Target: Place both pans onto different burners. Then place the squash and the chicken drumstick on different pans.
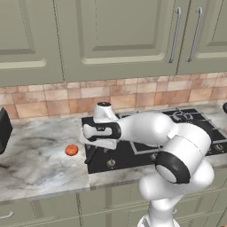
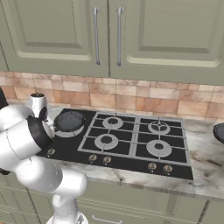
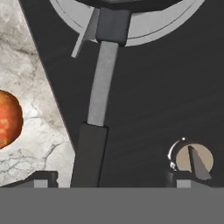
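One black pan point(image 2: 69, 120) sits on the large round burner point(image 3: 144, 26) at the cooktop's left end. Its long handle point(image 3: 103, 87) runs toward the counter's front edge. My gripper point(image 3: 111, 180) hangs over the handle's near end point(image 1: 91, 155), open, with one fingertip point(image 3: 41, 179) on each side and clear of it. The orange-red squash point(image 1: 71, 150) lies on the marble counter just left of the cooktop and shows at the left edge of the hand view point(image 3: 8, 118). The second pan point(image 2: 218, 131) rests on the counter far right. The chicken drumstick is out of view.
Four grated burners point(image 2: 131, 135) fill the rest of the black cooktop. Control knobs point(image 3: 192, 159) line its front edge. A tiled wall and green cabinets rise behind. A dark appliance point(image 1: 3, 128) stands at the counter's far left.
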Motion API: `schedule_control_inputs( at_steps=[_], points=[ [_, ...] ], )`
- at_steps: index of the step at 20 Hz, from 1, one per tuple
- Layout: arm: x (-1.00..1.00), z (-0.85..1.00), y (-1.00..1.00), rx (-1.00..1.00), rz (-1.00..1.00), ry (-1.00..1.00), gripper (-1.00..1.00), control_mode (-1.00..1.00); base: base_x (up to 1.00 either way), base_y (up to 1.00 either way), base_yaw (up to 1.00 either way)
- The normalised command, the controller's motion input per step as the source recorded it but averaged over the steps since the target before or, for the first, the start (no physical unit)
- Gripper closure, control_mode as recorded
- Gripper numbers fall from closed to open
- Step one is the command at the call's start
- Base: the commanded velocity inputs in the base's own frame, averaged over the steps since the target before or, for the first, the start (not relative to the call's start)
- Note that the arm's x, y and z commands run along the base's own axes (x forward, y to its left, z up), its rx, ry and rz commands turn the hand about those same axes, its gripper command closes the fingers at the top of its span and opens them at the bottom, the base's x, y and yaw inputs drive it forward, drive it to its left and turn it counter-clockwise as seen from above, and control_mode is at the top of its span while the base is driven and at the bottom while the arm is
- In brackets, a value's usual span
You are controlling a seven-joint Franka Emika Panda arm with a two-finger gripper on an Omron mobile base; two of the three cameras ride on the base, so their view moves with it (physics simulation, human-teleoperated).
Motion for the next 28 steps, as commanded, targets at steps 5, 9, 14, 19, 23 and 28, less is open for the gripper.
schedule_control_inputs(
  at_steps=[5, 9, 14, 19, 23, 28],
  points=[
    [-0.03, 0.38, 0.06, 0.00, 0.00, 0.00, -1.00, -1.00, 0.00, 0.00, 0.00],
    [0.10, 0.37, 0.39, 0.00, 0.06, 0.00, -1.00, -1.00, 0.00, 0.00, 0.00],
    [0.55, 0.33, 0.58, 0.00, 0.07, 0.10, -1.00, -1.00, 0.00, 0.00, 0.00],
    [0.61, 0.06, 0.39, -0.04, 0.05, 0.13, -1.00, -1.00, 0.00, 0.00, 0.00],
    [0.53, -0.04, 0.38, -0.20, 0.05, 0.10, -1.00, -1.00, 0.00, 0.00, 0.00],
    [0.20, -0.18, 0.47, -0.31, 0.03, 0.02, -1.00, -1.00, 0.00, 0.00, 0.00]
  ],
)
